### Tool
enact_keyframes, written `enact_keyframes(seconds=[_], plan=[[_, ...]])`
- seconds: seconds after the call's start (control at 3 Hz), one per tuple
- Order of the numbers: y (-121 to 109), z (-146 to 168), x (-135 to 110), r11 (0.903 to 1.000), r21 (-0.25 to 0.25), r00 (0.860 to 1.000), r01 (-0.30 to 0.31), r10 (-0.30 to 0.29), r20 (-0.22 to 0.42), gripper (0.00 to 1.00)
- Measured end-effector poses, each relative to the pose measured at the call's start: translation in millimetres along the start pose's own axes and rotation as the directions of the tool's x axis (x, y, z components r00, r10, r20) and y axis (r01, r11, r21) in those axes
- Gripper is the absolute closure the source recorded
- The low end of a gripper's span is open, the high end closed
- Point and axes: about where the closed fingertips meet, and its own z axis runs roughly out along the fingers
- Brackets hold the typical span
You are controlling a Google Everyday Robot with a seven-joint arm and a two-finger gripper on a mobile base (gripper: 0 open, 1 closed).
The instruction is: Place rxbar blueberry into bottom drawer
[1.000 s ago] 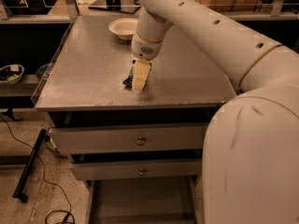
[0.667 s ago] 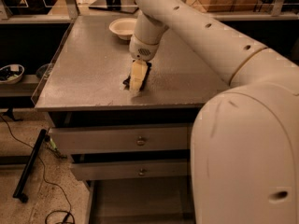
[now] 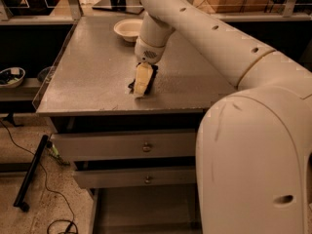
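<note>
Dark rxbar blueberry [image 3: 153, 76] mostly hidden beneath tool [image 3: 141, 87] on tabletop [image 3: 87, 72].

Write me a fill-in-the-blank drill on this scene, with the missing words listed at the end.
1. The gripper is down at the rxbar, which lies on the ____.
2. Behind the gripper, farther from the camera, sits a cream ____.
3. The bottom drawer stands ____, with no rxbar in it.
4. The middle drawer has one small round ____ on its front.

Missing words: table; bowl; open; knob
</note>
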Motion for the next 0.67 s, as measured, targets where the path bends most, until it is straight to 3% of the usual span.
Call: enact_keyframes(seconds=[0.33,0.67], plan=[[0.0,0.0,0.0,1.0000,0.000,1.000,0.000,0.000,0.000,0.58],[0.0,0.1,0.0,1.0000,0.000,1.000,0.000,0.000,0.000,0.81]])
